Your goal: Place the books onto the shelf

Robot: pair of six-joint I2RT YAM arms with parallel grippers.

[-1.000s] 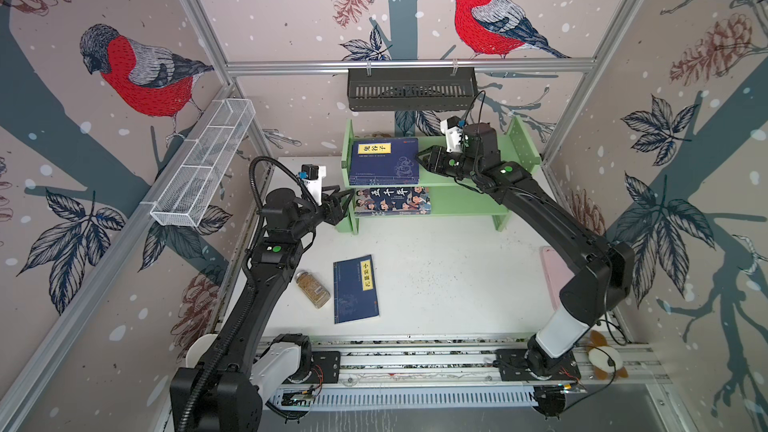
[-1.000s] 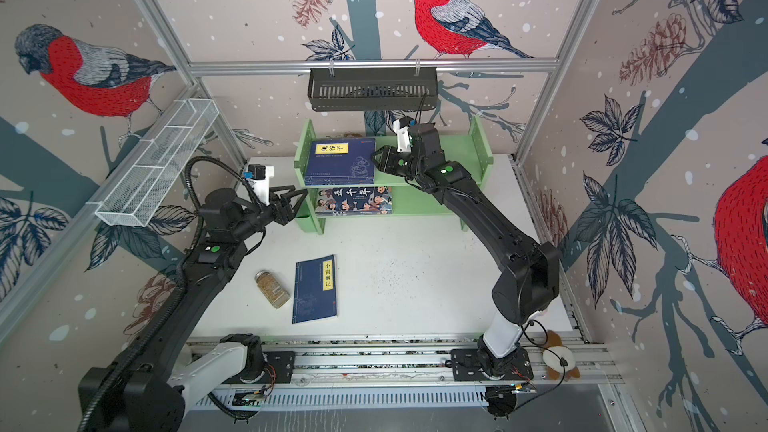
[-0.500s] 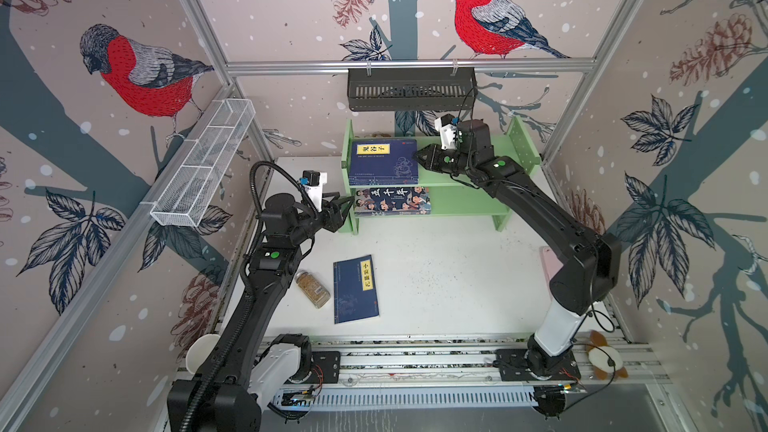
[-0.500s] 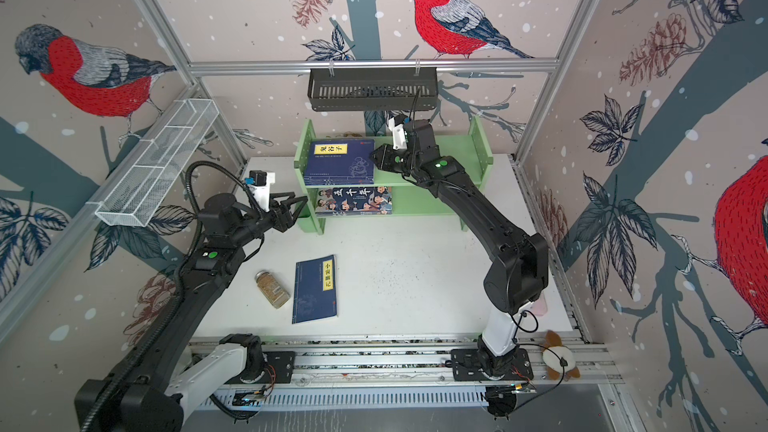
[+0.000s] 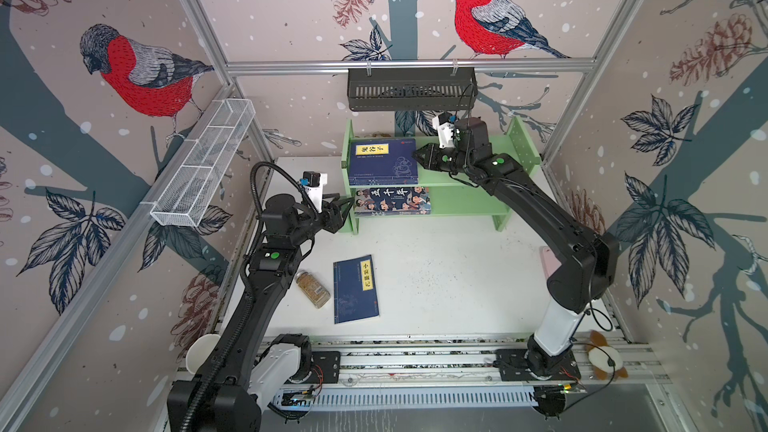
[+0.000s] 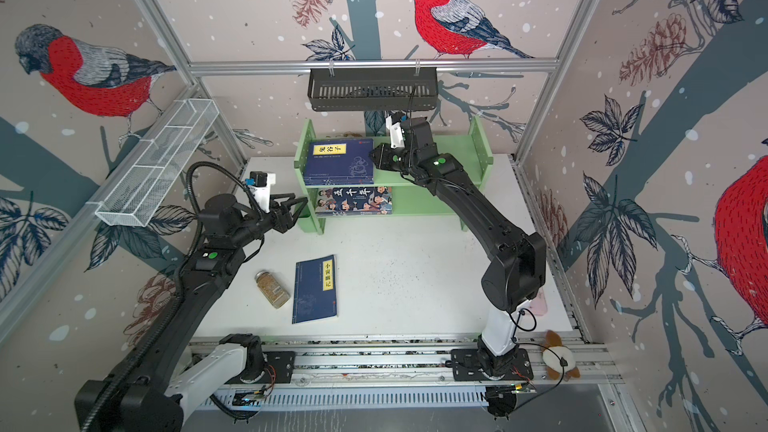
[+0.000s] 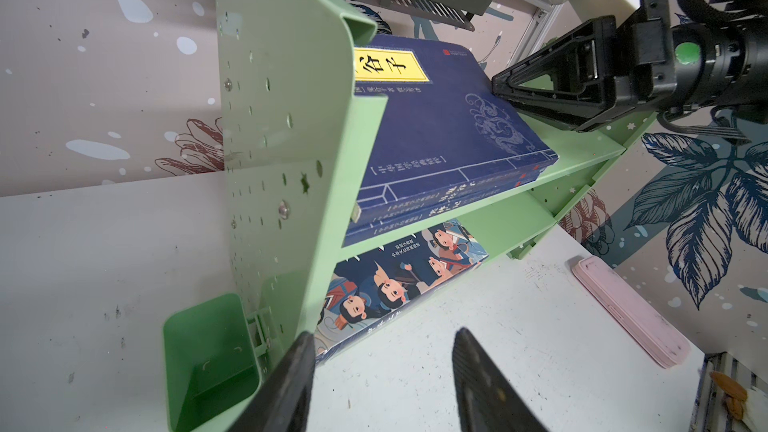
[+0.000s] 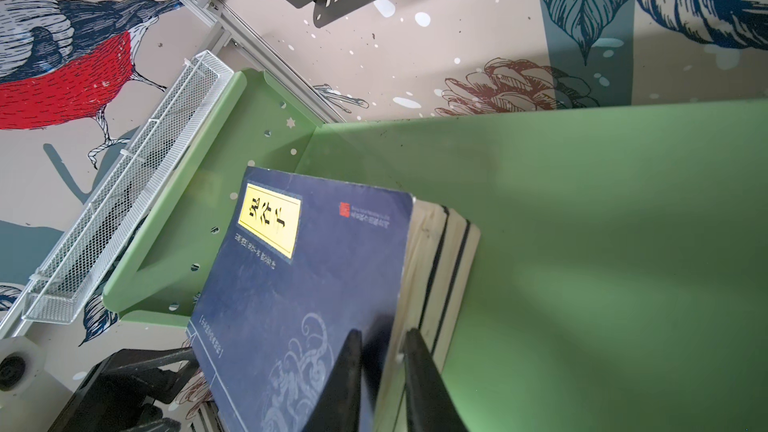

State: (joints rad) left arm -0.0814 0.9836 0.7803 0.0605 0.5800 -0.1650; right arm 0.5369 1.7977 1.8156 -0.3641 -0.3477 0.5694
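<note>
On the shelf [image 8: 582, 243] — right tool [image 8: 382, 332] rests against side of navy book [image 8: 291, 292] stack.

You are in a robotics lab cell: an aluminium frame [image 5: 407, 65] carries bird-print wall panels [image 5: 137, 72] around a white table [image 5: 449, 284]; the left arm [image 5: 266, 284] and right arm [image 5: 540, 209] mount on a slotted rail [image 5: 415, 361] at its front.

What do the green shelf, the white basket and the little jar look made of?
Shelf: probably painted sheet metal, matte; thin folded edges, punched holes, rivets.
Basket: white-coated wire mesh, see-through.
Jar: clear glass or plastic, hard to say which; the brown contents show through.
</note>
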